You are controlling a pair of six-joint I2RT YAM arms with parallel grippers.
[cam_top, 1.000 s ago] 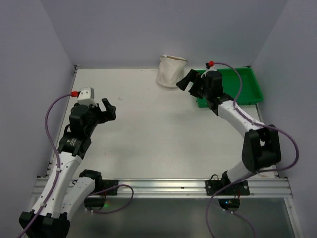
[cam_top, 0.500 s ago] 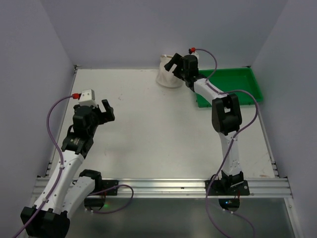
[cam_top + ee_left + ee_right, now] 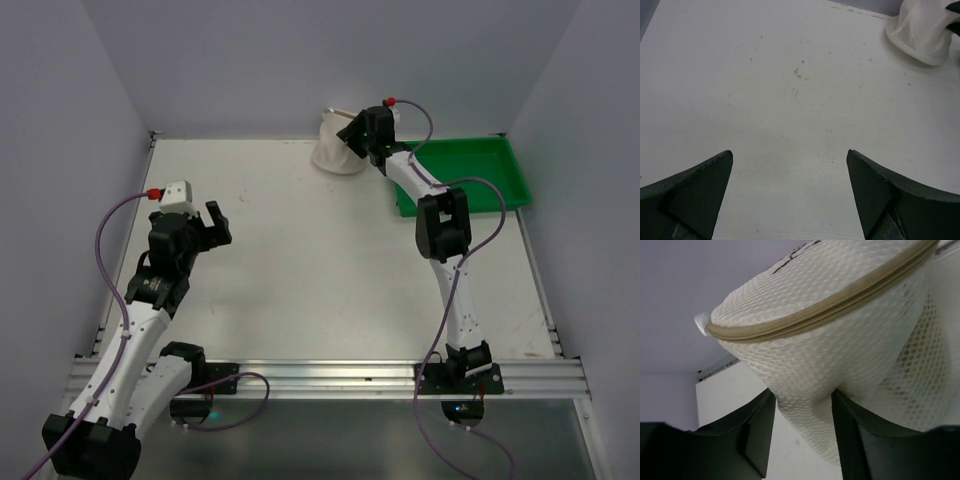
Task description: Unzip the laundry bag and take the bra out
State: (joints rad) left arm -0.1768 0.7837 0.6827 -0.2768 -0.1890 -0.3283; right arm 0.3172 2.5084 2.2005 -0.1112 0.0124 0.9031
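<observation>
The laundry bag [image 3: 333,152] is a cream mesh pouch propped against the back wall; it also shows at the top right of the left wrist view [image 3: 922,32]. In the right wrist view the laundry bag [image 3: 850,355] fills the frame, its beige zip [image 3: 815,320] closed along the rim and a bit of black drawing [image 3: 795,252] on top. My right gripper [image 3: 352,134] [image 3: 802,395] pinches a fold of its mesh side between both fingers. Over bare table at the left, my left gripper [image 3: 217,222] [image 3: 790,155] is open and holds nothing. The bra is hidden.
A green rectangular tray [image 3: 503,178] lies at the back right, just beyond the right arm's forearm. Walls enclose the white table [image 3: 300,260] on the left, back and right.
My right arm swung from the green tray leftward to the laundry bag, and its jaws closed onto the mesh. The left arm has barely moved.
</observation>
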